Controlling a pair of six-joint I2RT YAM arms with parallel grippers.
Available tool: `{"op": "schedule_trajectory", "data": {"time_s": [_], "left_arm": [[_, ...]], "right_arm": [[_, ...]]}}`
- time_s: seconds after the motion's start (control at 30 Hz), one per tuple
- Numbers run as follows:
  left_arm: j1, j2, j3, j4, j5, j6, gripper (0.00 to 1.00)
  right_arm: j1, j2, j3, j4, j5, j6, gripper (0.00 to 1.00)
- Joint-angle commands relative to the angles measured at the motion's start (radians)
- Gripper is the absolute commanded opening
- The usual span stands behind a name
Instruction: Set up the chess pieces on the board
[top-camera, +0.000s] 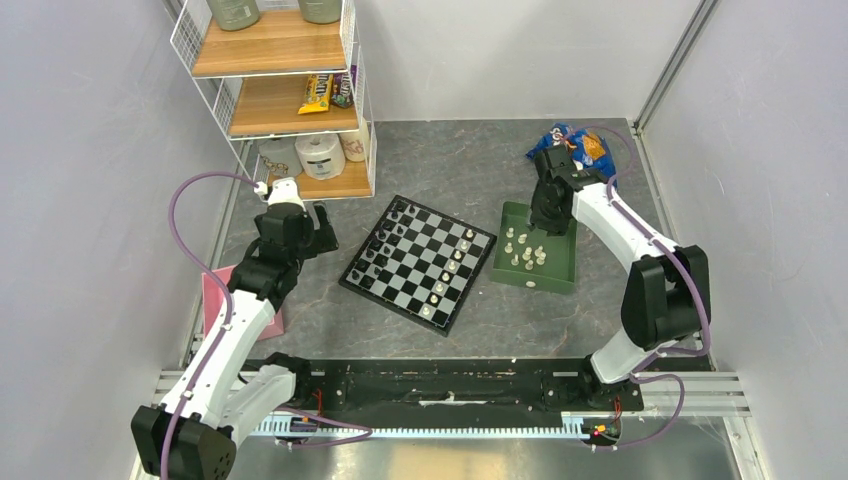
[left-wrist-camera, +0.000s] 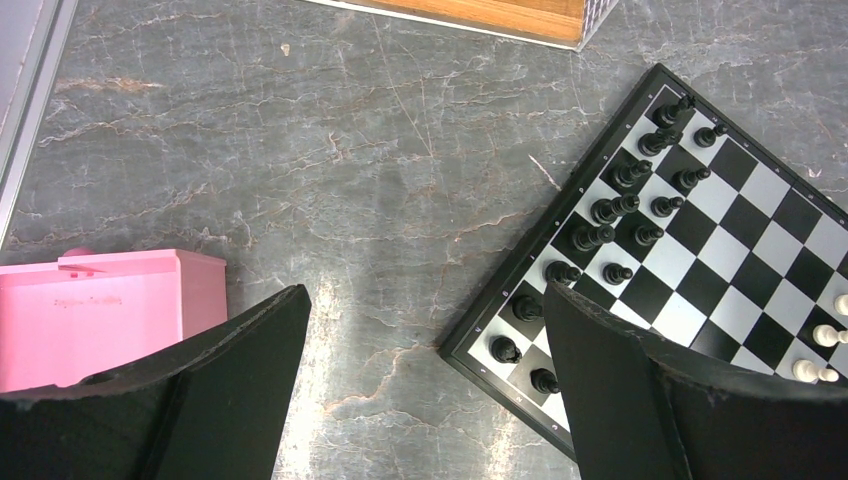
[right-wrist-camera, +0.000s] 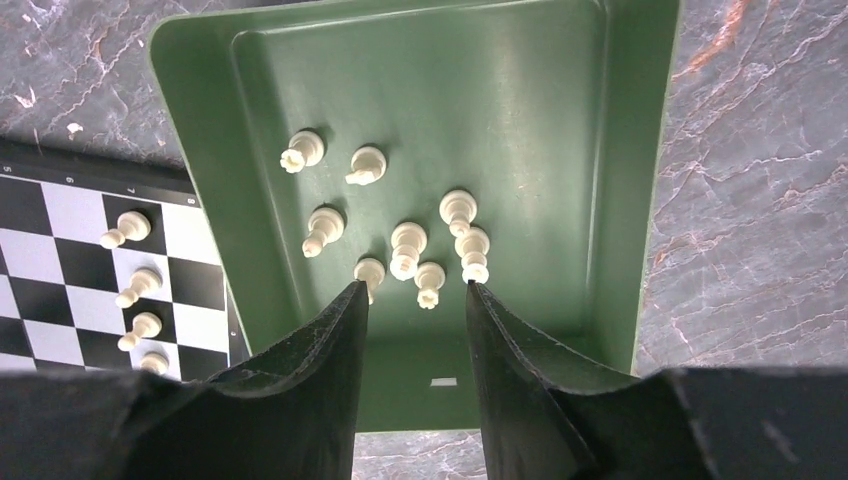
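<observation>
Inside the green tray (right-wrist-camera: 600, 200), at 3 o'clock of the board (top-camera: 418, 262), 8 cream chess pieces (right-wrist-camera: 405, 248) sit scattered; more line the board's 3 o'clock edge. Above the tray the right gripper (right-wrist-camera: 415, 292) hovers, jaws parted and empty. At 9 o'clock the left gripper (left-wrist-camera: 425, 295) gapes wide over the table (left-wrist-camera: 300, 150), holding nothing.

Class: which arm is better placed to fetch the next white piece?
Right: the right gripper hangs open over cream-white pieces in the green tray; the left gripper sits beyond the chequered board.
</observation>
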Motion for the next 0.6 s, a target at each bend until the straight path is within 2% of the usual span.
{"op": "schedule_trajectory", "data": {"time_s": [0.0,0.57], "left_arm": [[0.004,0.010,0.009,0.020,0.003,0.005,0.94],[0.004,0.016,0.010,0.018,-0.009,0.010,0.94]], "right_arm": [[-0.001,0.005,0.013,0.026,-0.078,-0.033,0.48],[0.002,0.200,0.171,0.067,-0.167,-0.133,0.39]]}}
